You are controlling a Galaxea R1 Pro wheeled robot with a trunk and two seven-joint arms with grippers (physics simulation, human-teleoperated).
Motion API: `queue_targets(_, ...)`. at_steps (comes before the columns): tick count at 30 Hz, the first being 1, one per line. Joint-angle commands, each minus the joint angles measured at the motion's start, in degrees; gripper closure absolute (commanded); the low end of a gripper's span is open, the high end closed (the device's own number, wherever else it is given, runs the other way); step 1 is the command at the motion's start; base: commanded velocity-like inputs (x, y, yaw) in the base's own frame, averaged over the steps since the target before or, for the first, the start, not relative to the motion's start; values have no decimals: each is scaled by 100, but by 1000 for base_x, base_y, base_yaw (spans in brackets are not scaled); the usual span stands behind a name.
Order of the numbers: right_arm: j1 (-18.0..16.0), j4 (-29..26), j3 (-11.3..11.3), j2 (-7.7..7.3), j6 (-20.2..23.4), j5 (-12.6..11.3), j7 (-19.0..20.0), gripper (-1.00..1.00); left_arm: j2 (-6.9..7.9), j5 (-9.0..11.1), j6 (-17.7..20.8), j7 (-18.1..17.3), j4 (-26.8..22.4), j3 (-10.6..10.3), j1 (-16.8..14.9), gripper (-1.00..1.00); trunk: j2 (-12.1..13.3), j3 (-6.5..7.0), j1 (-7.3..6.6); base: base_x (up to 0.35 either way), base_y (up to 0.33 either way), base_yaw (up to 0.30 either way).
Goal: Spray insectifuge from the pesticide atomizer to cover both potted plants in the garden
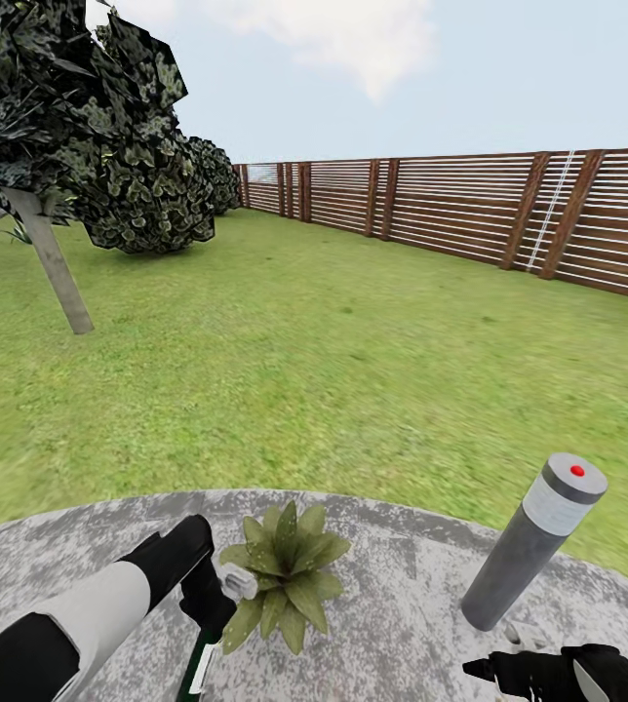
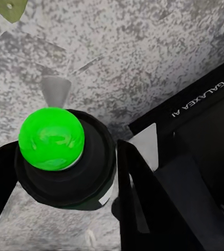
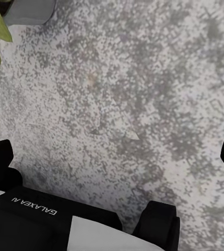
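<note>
The lawn [image 1: 285, 370] is stretching wide and green to a brown slatted wooden fence [image 1: 470, 210] that is running along its far edge, each panel made of thin horizontal boards between darker posts. At the left a tree [image 1: 70, 117] is leaning on a pale grey trunk, its dark foliage looking blocky and faceted. Nearer the robot, a round paved patio [image 1: 402, 575] is showing a mottled, speckled grey stone texture with a curved rim against the grass.

On the patio's right side a grey bollard lamp [image 1: 533, 541] is standing tilted in the head view, a smooth cylinder with a lighter banded cap and a small red dot on top. Well apart from it, near the patio's middle, a potted plant [image 1: 285, 575] is sitting as a low rosette of broad, pointed olive-green leaves.

The left end effector [image 1: 207, 600], black and glossy, is closing around the pesticide atomizer [image 1: 200, 663], a slim dark green bottle with a white label band, held just beside the plant's leaves. In the left wrist view the atomizer [image 2: 59, 157] is appearing end-on, a round dark body topped with a bright green dome and a small grey cone nozzle, black fingers [image 2: 138, 204] pressing its sides.

The right end effector [image 3: 112, 178] is hanging over bare patio with its fingers spread wide, gripping nothing.
</note>
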Motion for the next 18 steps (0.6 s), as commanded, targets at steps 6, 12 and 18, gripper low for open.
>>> queue_targets(6, -1, -7, -47, -3, 52, 9, 17, -100, -10, -358, 22, 511, -1, -88, 2, 100, -2, -5, -1, 0, 0, 0)
queue_targets(12, -1, -7, -47, -7, 52, 9, 14, -100, -17, -372, 6, 598, 2, -97, 35, 100, -2, -5, -1, 0, 0, 0)
queue_targets(18, -1, -7, -47, -5, 37, 9, 17, -100, -36, -380, -21, 581, -21, -98, 323, 100, -2, -5, -1, 0, 0, 0)
